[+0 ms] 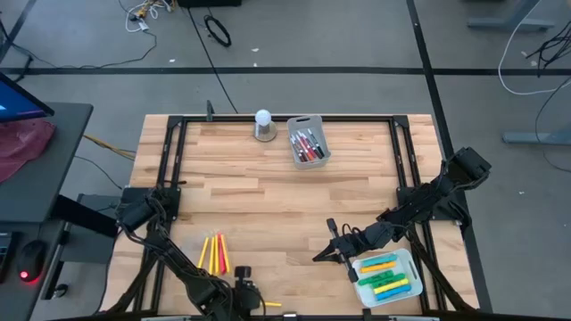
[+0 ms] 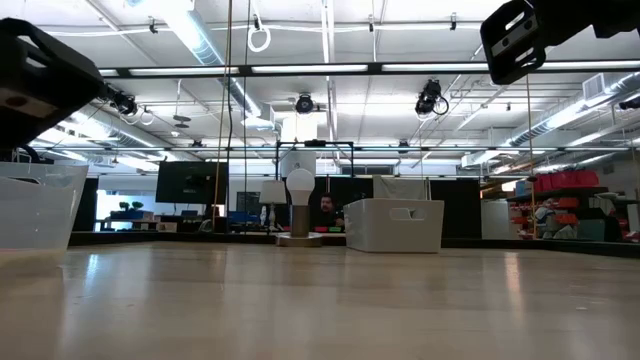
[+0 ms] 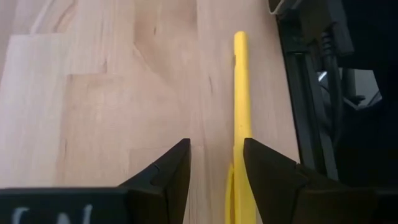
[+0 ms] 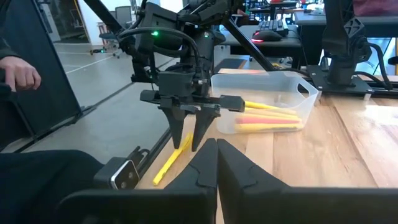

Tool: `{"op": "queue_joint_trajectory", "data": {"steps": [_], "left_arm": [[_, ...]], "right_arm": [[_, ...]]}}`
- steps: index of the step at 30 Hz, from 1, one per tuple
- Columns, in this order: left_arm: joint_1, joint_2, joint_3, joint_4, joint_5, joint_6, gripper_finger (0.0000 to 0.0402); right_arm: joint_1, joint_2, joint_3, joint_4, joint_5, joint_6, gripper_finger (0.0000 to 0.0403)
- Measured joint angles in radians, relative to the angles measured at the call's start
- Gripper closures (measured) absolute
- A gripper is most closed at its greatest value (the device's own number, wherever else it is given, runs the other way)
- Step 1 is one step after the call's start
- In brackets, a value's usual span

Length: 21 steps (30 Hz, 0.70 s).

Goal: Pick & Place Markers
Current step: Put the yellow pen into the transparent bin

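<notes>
My left jaws part narrowly above yellow marker at desk near edge; only wrist view shows gap. My right jaws closed, empty, beside near-right bin.

The pale wooden plank counter stands on a grey floor crossed by black cables. Behind it, long white ceiling lights hang over a large workshop with dark monitors.
</notes>
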<state>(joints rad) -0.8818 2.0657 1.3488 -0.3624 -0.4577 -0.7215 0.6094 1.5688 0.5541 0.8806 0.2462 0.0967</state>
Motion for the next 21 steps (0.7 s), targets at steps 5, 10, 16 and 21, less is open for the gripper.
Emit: {"op": "queue_joint_trajectory", "data": {"steps": [5, 10, 16, 21], "left_arm": [[0.000, 0.001, 0.000, 0.004, 0.006, 0.007, 0.0252], [0.000, 0.001, 0.000, 0.008, -0.004, 0.000, 0.0252], [0.001, 0.003, 0.000, 0.048, -0.018, -0.004, 0.0252], [0.002, 0.003, 0.000, 0.069, -0.029, -0.026, 0.0252]], "right_arm": [[0.000, 0.000, 0.000, -0.002, 0.000, 0.000, 0.0399], [0.000, 0.000, 0.000, -0.002, 0.000, 0.000, 0.0399], [0.000, 0.000, 0.000, -0.005, 0.000, 0.000, 0.0399], [0.000, 0.000, 0.000, -0.008, 0.000, 0.000, 0.0399]]}}
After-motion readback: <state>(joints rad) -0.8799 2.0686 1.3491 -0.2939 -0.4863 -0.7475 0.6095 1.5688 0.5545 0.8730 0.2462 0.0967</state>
